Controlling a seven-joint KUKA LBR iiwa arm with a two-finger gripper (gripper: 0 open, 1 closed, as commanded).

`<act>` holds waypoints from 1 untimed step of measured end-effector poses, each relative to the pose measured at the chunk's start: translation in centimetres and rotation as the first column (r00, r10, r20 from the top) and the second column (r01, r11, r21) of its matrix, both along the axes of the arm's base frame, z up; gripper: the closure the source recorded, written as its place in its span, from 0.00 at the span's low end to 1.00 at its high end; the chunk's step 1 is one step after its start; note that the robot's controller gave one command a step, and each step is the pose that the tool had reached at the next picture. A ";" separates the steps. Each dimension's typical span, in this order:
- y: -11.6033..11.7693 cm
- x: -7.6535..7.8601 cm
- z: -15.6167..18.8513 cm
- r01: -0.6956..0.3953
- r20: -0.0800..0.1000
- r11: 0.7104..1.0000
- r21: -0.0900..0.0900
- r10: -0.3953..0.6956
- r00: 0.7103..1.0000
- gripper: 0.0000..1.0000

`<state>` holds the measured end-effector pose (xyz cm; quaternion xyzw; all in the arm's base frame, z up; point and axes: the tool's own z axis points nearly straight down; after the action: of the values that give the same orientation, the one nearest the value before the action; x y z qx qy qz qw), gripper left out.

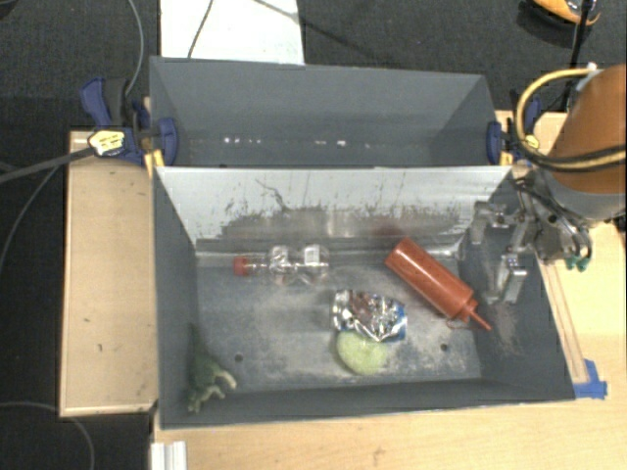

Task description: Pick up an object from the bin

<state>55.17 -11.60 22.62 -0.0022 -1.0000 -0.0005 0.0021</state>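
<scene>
Since the task names no thing, the likeliest candidate is judged to be the red squeeze bottle (429,278), the thing nearest the gripper (507,274). It lies flat on the floor of the bin (294,399), right of centre. Its long axis runs from 10 o'clock, the blunt base, down to 4 o'clock, the thin nozzle. The bottle body sits at about 9 o'clock from the gripper, just beside it. The nozzle tip ends at about 7 o'clock of the gripper, near it. No contact is visible between them.

The gripper hangs by the bin's right wall, at 3 o'clock in the bin. Whether it is spread or pressed together, cannot tell; the metal parts overlap. Nothing shows inside it.

Judgement: a grasp needs a short shift toward 9 o'clock and a closing line across the bottle, roughly 1 to 7 o'clock.

Outward from the bottle, a crumpled silver-blue foil wrapper (369,315) lies at its 8 o'clock, near. A pale green round lump (361,353) touches the wrapper's lower edge. A small clear bottle with a red cap (282,261) lies at 9 o'clock, well apart. A green toy dinosaur (207,381) sits in the bin's 7 o'clock corner, farthest off.
</scene>
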 end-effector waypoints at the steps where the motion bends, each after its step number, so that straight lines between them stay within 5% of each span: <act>1: 0.0 0.1 0.5 -0.002 0.008 1.000 -0.002 0.002 1.000 0.00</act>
<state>55.29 -11.56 23.09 -0.0010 -1.0000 0.0002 -0.0018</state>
